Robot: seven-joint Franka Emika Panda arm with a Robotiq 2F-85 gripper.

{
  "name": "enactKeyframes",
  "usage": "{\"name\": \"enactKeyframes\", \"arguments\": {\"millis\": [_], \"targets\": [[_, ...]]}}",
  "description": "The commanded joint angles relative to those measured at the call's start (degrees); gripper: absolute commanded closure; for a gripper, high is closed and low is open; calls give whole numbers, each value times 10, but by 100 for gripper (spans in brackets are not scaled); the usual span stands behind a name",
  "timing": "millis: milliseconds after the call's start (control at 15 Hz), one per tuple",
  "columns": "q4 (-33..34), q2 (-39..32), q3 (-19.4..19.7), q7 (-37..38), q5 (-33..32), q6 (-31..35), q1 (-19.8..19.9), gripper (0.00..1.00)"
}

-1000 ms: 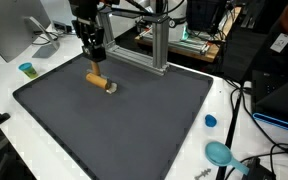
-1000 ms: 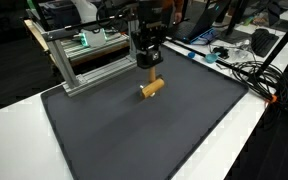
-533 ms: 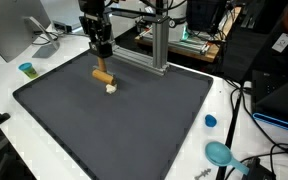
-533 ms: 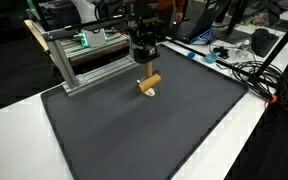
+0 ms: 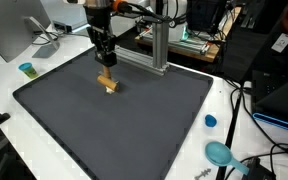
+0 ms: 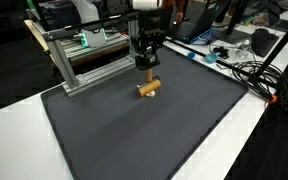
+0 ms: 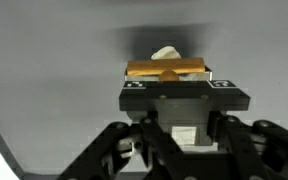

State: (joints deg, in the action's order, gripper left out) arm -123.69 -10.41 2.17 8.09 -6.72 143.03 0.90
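The gripper (image 5: pixel 106 71) is clamped shut on the upright handle of a T-shaped wooden piece, its foot lying crosswise below the fingers, near the dark mat's (image 5: pixel 134 125) frame-side edge.

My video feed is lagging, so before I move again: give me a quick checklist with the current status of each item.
1. Tool shut on the wooden peg: ok.
2. Peg's crosswise foot sits centred below the fingers in the wrist view: ok.
3. Peg lifted off the dark mat: cannot tell; a shadow lies beneath it.
4. Mat around the peg free of other things: no, a whitish piece lies right by it.
5. Tool apart from the metal frame behind it: ok.
6. Whitish piece beyond the peg, attached or loose: loose.
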Motion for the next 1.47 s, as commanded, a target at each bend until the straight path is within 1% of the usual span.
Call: {"name": "enactKeyframes", "arguments": {"millis": [0, 267, 400, 667, 867, 1000, 1200, 1400], "targets": [[12, -21, 12, 43, -48, -8, -15, 78], [21, -32, 8, 39, -66, -38, -22, 78], [26, -34, 5, 29, -62, -53, -22, 78], [41, -43, -4, -10, -28, -82, -15, 78], [60, -60, -7, -34, 6, -89, -6, 78], [78, -74, -6, -52, 25, -111, 2, 78], [102, -96, -2, -58, 45, -132, 11, 78], [112, -106, 3, -47, 40, -139, 13, 78]]}}
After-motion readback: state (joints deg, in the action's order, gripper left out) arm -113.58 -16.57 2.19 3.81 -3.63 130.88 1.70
